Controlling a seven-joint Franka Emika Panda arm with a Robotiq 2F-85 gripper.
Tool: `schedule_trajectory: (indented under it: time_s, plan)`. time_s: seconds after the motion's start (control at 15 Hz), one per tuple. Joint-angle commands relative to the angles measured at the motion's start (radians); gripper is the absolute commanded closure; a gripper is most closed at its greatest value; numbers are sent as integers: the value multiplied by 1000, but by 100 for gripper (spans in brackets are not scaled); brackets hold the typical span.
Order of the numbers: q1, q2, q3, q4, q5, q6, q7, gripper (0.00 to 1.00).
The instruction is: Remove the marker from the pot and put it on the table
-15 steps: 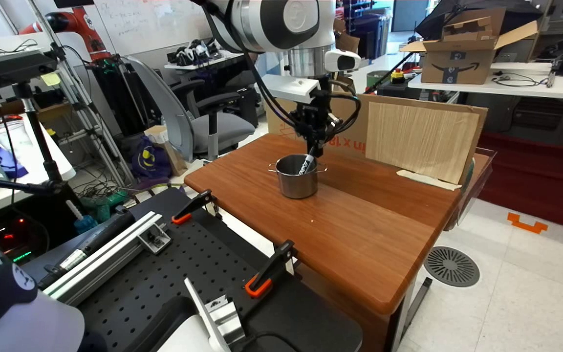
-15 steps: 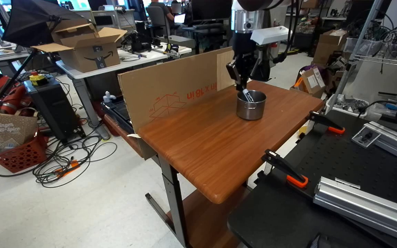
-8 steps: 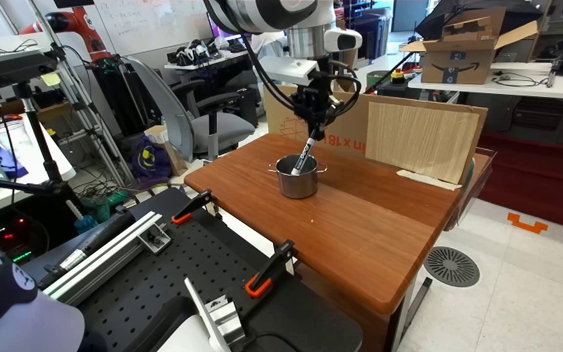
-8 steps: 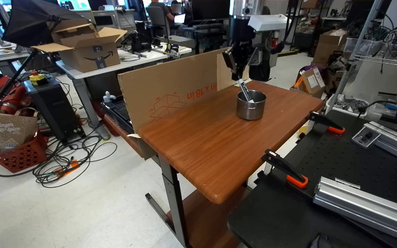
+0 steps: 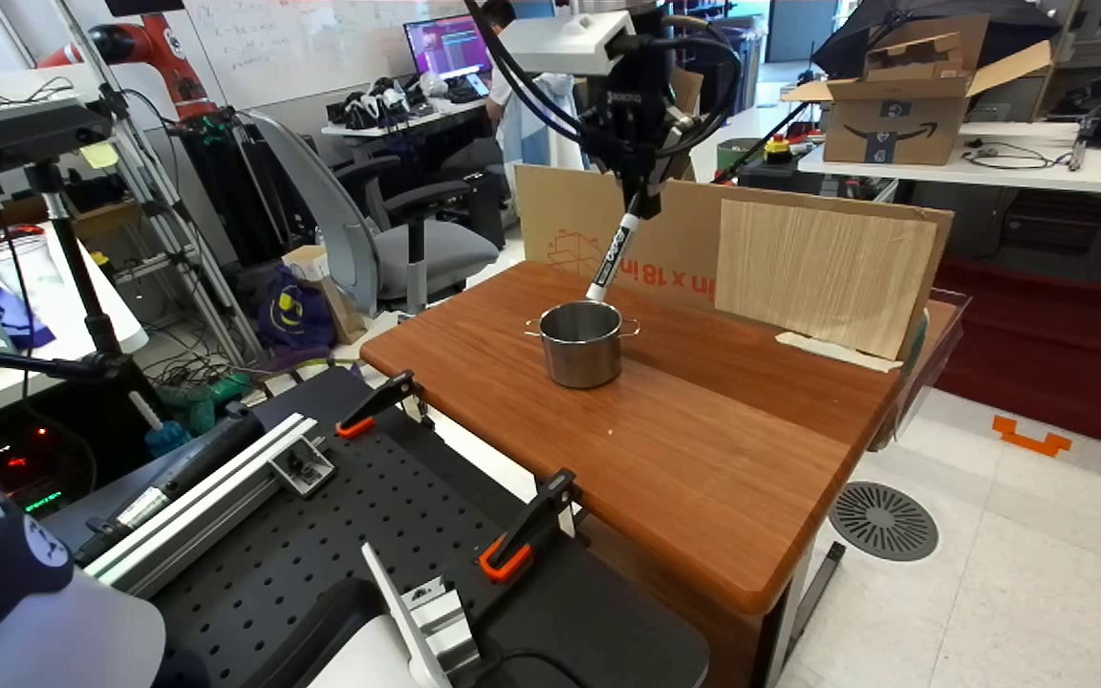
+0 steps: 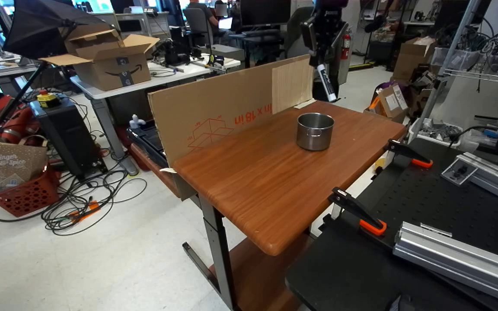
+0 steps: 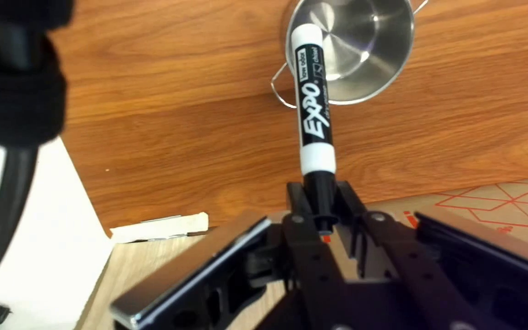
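Note:
The marker is a slim black and white pen with an EXPO label [image 7: 312, 101], a white lower end and a black cap. My gripper [image 7: 320, 195] is shut on the cap, with a finger on either side of it. In both exterior views the gripper [image 5: 644, 203] [image 6: 318, 64] holds the marker [image 5: 614, 256] [image 6: 327, 82] tilted in the air, its lower end outside and above the pot. The grey metal pot [image 5: 582, 361] [image 6: 314, 139] stands upright on the reddish-brown table [image 5: 703, 449] [image 6: 253, 181]. In the wrist view the pot [image 7: 369, 68] looks empty, partly covered by the marker.
A cardboard panel [image 6: 214, 116] with red print and a wood-look board [image 5: 818, 277] stand along a table edge. Clamps with orange handles [image 5: 506, 564] [image 6: 373, 226] sit by the black perforated bench [image 5: 398, 516] along the opposite edge. A pale strip [image 7: 161, 228] lies near the board.
My gripper has risen with the marker and drawn it up out of the pot, where its lower end was a second ago. The pot has not moved.

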Motion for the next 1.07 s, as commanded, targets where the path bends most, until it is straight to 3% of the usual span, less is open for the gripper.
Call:
schedule_trajectory:
  time_s: [0.0,0.47,1.0]
  plan:
    - [-30,-78,-29,-74,42,-2,-59,95]
    - [-113,-41,-120,-124,87,41,-139,95]
    - [-157,140,-121,-43,140,86,-146,95]
